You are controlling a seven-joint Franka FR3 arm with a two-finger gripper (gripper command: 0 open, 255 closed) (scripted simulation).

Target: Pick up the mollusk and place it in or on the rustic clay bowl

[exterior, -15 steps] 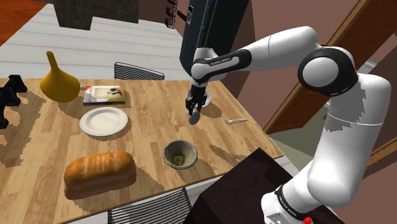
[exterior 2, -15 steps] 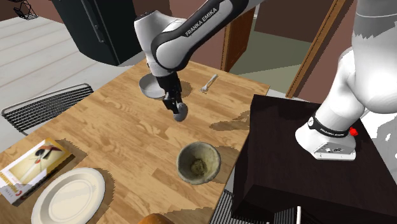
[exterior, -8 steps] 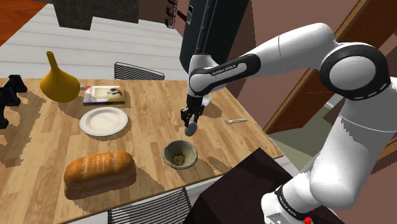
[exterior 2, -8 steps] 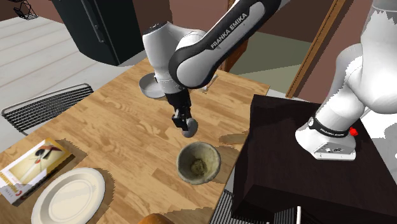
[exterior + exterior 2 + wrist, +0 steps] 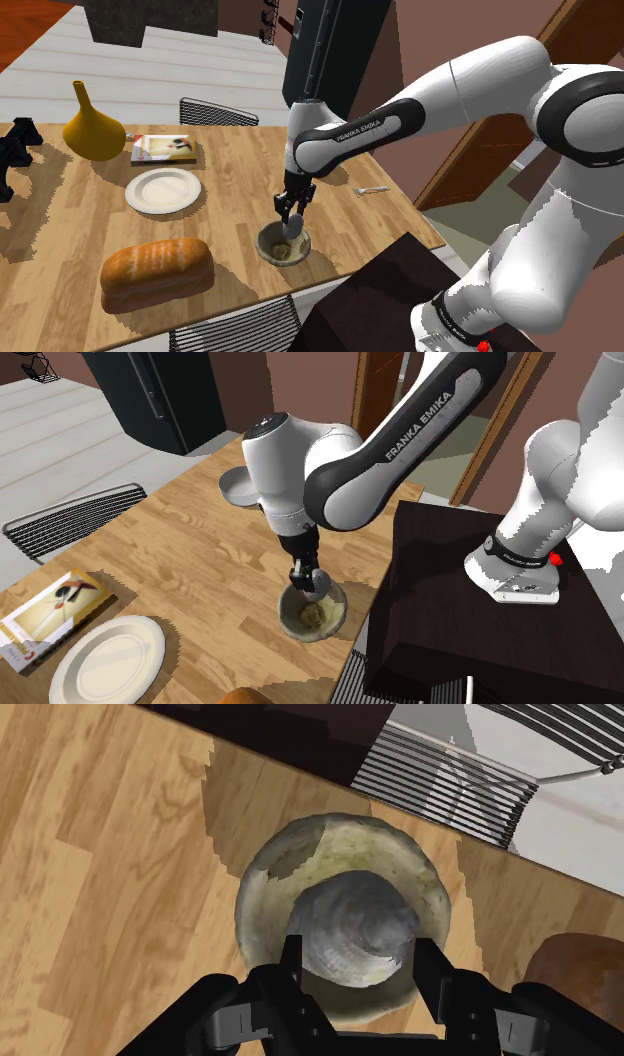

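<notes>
Wrist view puts your end effector [image 5: 358,949] clamped on the grey mollusk shell [image 5: 352,919], directly over the hollow of the clay bowl [image 5: 335,834], near the counter [image 5: 100,854] edge by the stand [image 5: 440,632]; judge it a straight drop.

Mollusk [image 5: 352,926]: grey ridged shell, clasped between the fingers of the gripper [image 5: 360,949], poised over the bowl's hollow, about rim level. Bowl [image 5: 262,889]: round, mottled beige-green, upright on the table [image 5: 230,170], by its near edge.
</notes>
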